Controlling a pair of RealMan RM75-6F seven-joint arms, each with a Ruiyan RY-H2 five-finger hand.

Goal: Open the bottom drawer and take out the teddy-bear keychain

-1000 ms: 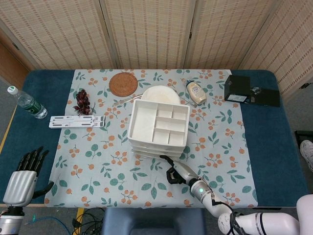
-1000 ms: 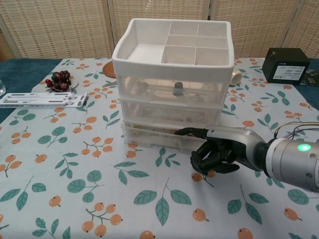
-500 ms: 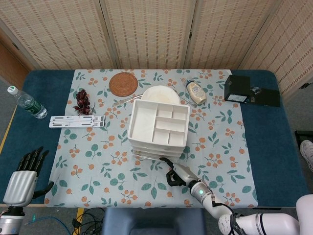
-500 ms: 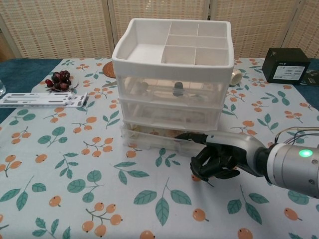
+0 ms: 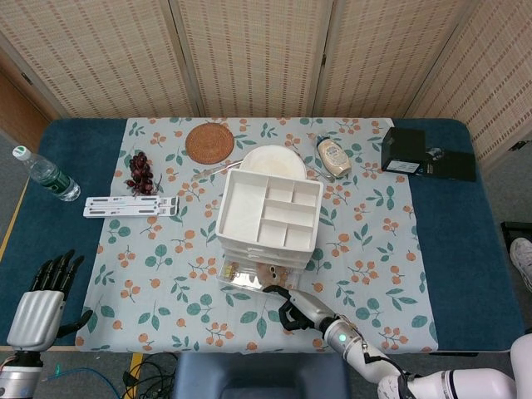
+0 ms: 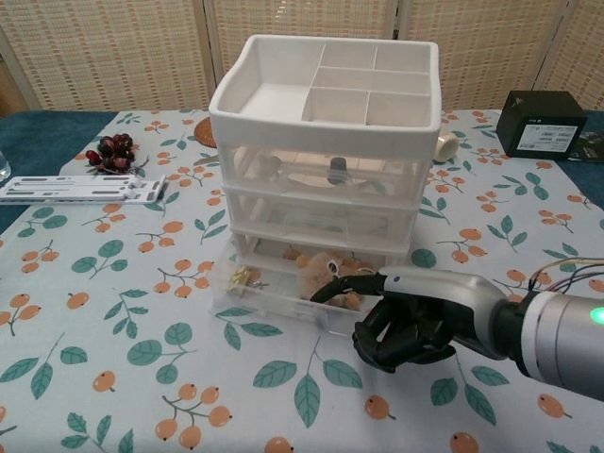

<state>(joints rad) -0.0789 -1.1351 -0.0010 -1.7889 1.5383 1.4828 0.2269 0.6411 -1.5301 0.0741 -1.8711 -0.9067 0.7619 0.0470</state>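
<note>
Nearest the robot, the right hand [image 6: 406, 321] has one finger hooked over the front edge of the bottom drawer [image 6: 274, 298], its other fingers curled under. The drawer stands pulled out from the white drawer unit [image 6: 326, 151]. The teddy-bear keychain [image 6: 326, 271] lies inside it, just behind the hooked fingertip. The left hand [image 5: 41, 307] hovers off the desk's [image 5: 465, 249] near left corner, fingers apart, holding nothing.

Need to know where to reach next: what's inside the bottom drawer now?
In the bottom drawer: the tan teddy-bear keychain near the middle and a small gold trinket toward the left. The rear is hidden under the organizer, and the right hand hooks the front edge.
</note>
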